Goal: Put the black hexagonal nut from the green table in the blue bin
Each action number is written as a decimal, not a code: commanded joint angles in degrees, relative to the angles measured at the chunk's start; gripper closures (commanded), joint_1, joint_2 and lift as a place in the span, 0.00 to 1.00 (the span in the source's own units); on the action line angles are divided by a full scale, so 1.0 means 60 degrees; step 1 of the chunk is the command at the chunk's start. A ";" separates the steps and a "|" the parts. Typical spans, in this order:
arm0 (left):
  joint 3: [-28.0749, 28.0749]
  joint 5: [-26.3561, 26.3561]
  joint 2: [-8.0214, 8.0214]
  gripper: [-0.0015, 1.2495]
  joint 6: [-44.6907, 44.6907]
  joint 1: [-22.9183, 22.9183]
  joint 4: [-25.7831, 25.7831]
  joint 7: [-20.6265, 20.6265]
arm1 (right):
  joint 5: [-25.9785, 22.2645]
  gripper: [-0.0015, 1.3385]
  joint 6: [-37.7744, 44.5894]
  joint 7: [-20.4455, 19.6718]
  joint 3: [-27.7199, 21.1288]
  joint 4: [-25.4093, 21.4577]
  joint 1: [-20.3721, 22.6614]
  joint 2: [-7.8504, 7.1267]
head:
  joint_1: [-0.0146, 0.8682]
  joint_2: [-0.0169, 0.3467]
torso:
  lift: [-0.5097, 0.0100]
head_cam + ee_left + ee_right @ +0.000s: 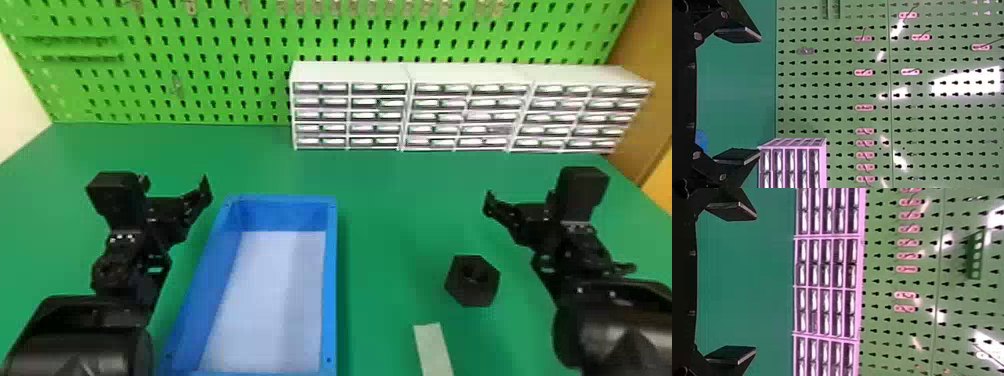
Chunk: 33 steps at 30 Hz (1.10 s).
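Observation:
In the head view, my left gripper (175, 187) is raised left of the blue bin (328, 280), and my right gripper (520, 197) is above the table beyond and right of the black hexagonal nut (472, 295). The nut lies on the green table (385, 200), to the right of the bin, touching neither gripper. The bin's pale floor is bare. In the left wrist view, my left gripper (746, 96) has its two fingers wide apart, holding nothing. Likewise my right gripper (744, 284) stands open in the right wrist view, with table surface showing between its fingers.
A pale strip (432, 350) lies near the table's front, right of the bin. White drawer cabinets (350, 115) line the back right of the table. Behind rises a green pegboard (200, 90) with hooks.

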 commanded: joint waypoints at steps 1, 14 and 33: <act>0.0000 0.0000 0.0000 0.19 0.0000 0.0000 0.0000 0.0000 | -0.0047 0.08 0.1574 0.0000 -0.0004 -0.0512 -0.0191 -0.0102 | 0.79 0.19 | 0.79; 0.0000 0.0000 0.0000 0.19 0.0000 0.0000 0.0000 0.0000 | 0.0158 0.08 0.6071 0.0029 0.0729 -0.1581 -0.1362 -0.0791 | 0.79 0.19 | 0.79; -0.0030 -0.0044 0.0000 0.19 0.0000 -0.0029 0.0000 0.0000 | 0.2809 0.08 0.8664 0.4819 0.1608 -0.0468 -0.2651 -0.1963 | 0.79 0.19 | 0.79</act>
